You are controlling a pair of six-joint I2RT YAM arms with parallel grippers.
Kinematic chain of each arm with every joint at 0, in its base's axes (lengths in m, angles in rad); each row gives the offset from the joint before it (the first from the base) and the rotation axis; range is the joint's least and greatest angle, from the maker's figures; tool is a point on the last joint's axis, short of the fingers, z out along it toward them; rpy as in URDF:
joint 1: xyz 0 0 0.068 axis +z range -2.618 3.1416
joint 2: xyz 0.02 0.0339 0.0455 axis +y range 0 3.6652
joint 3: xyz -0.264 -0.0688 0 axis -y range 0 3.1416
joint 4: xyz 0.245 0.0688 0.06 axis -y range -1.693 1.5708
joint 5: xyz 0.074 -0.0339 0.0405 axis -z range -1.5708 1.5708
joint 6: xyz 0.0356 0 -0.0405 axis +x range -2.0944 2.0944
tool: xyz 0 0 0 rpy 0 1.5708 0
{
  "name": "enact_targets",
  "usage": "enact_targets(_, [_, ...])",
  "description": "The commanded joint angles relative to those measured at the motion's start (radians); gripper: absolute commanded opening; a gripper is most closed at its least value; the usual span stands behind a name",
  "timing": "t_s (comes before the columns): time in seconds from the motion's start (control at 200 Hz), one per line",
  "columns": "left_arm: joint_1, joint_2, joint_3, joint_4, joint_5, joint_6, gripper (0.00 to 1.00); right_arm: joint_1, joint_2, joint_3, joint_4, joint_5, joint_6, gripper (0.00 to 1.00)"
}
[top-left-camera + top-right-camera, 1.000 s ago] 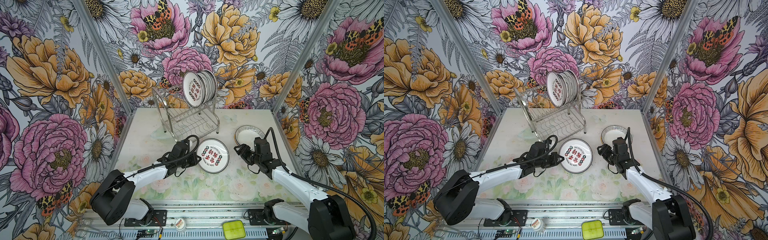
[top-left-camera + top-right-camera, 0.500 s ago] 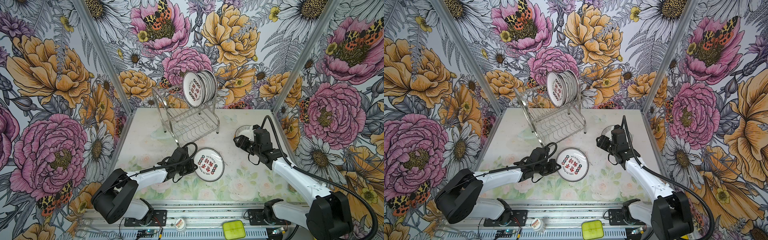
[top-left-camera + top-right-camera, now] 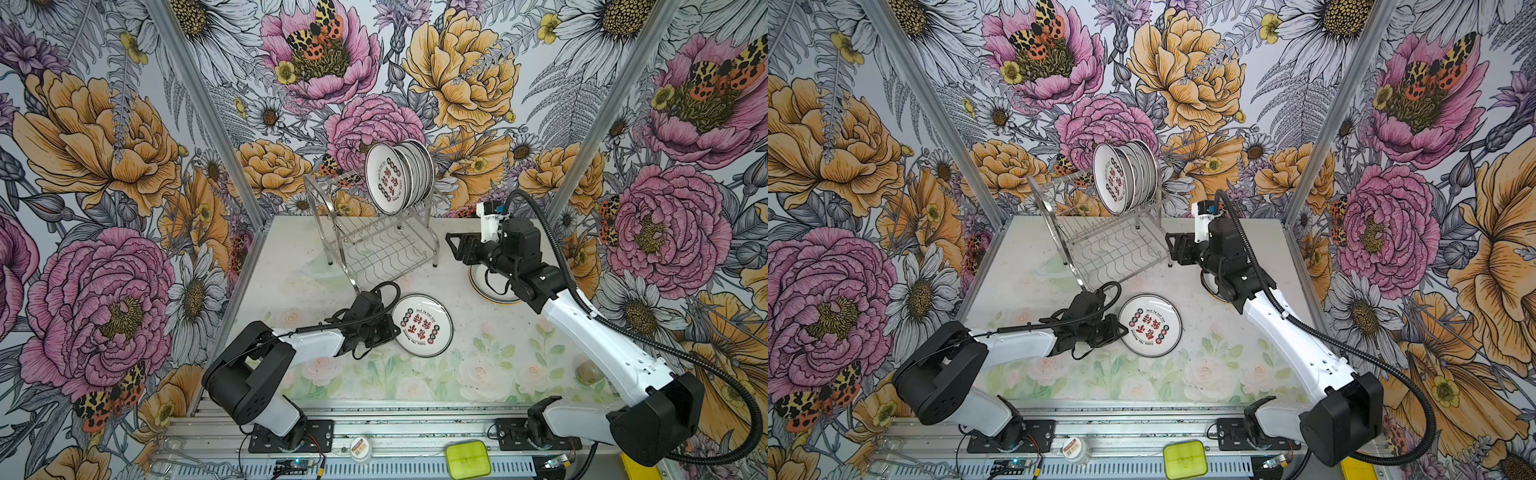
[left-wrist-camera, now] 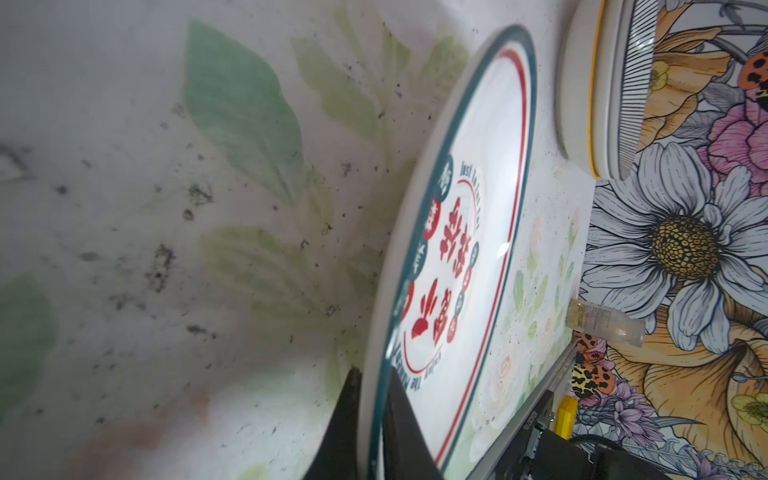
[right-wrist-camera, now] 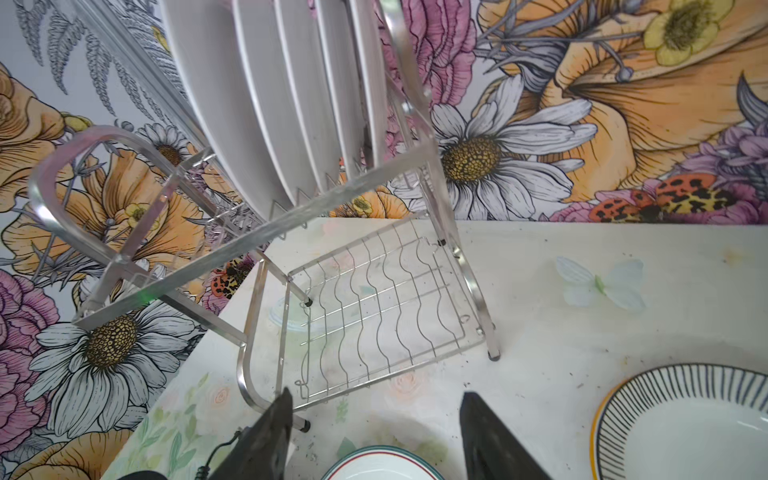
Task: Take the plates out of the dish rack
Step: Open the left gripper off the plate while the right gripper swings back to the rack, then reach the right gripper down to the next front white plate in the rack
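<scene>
Table (image 3: 286, 266) with a pale floral top, enclosed by walls (image 3: 104, 166) printed with large flowers. Two white-and-black arms reach in from the front edge. The right arm (image 3: 590, 332) stretches towards the back, and the left arm (image 3: 311, 345) lies low across the middle.

The dish rack (image 3: 374, 249), two tiers of shiny steel wire, stands at the back centre of the table. A row of plates (image 3: 401, 178) stands on edge at the right end of its upper tier, the front one showing red characters.

A red-character plate (image 3: 422, 325) sits on the table in front of the rack. A striped plate (image 3: 488, 293) lies to the right, partly hidden under the right arm.

The left jaws are nearly closed, pinching the red-character plate's left rim. The right jaws hang wide apart and empty above the table, beside the rack's right end.
</scene>
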Motion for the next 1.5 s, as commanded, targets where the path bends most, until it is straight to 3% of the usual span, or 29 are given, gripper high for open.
enact_targets(0.0, [-0.007,0.027,0.004,-0.035,-0.022,0.005,0.21,0.022,0.028,0.08,0.027,0.042,-0.09,0.66])
enact_targets(0.13, [-0.007,0.039,0.004,-0.042,-0.028,0.006,0.31,0.038,0.069,0.143,0.026,0.098,-0.106,0.66])
enact_targets(0.205, [-0.005,0.034,-0.002,-0.041,-0.032,0.004,0.42,0.054,0.083,0.169,0.025,0.154,-0.124,0.67])
enact_targets(0.505, [0.013,-0.041,-0.024,-0.121,-0.069,0.027,0.61,0.178,0.184,0.34,0.009,0.363,-0.212,0.69])
enact_targets(0.736, [0.046,-0.272,-0.034,-0.341,-0.209,0.077,0.66,0.267,0.305,0.506,0.01,0.441,-0.269,0.69])
enact_targets(0.851, [0.09,-0.412,-0.036,-0.445,-0.254,0.114,0.85,0.276,0.373,0.591,0.01,0.45,-0.264,0.7])
enact_targets(1.001, [0.198,-0.55,-0.051,-0.514,-0.233,0.166,0.89,0.277,0.456,0.693,0.01,0.448,-0.237,0.7])
enact_targets(1.046, [0.232,-0.58,-0.053,-0.533,-0.222,0.181,0.98,0.277,0.482,0.727,0.011,0.442,-0.234,0.7])
enact_targets(1.201, [0.317,-0.654,-0.053,-0.578,-0.185,0.218,0.99,0.278,0.568,0.824,0.011,0.453,-0.234,0.69])
enact_targets(1.491, [0.374,-0.728,-0.046,-0.61,-0.144,0.251,0.99,0.28,0.644,0.901,0.011,0.518,-0.255,0.66])
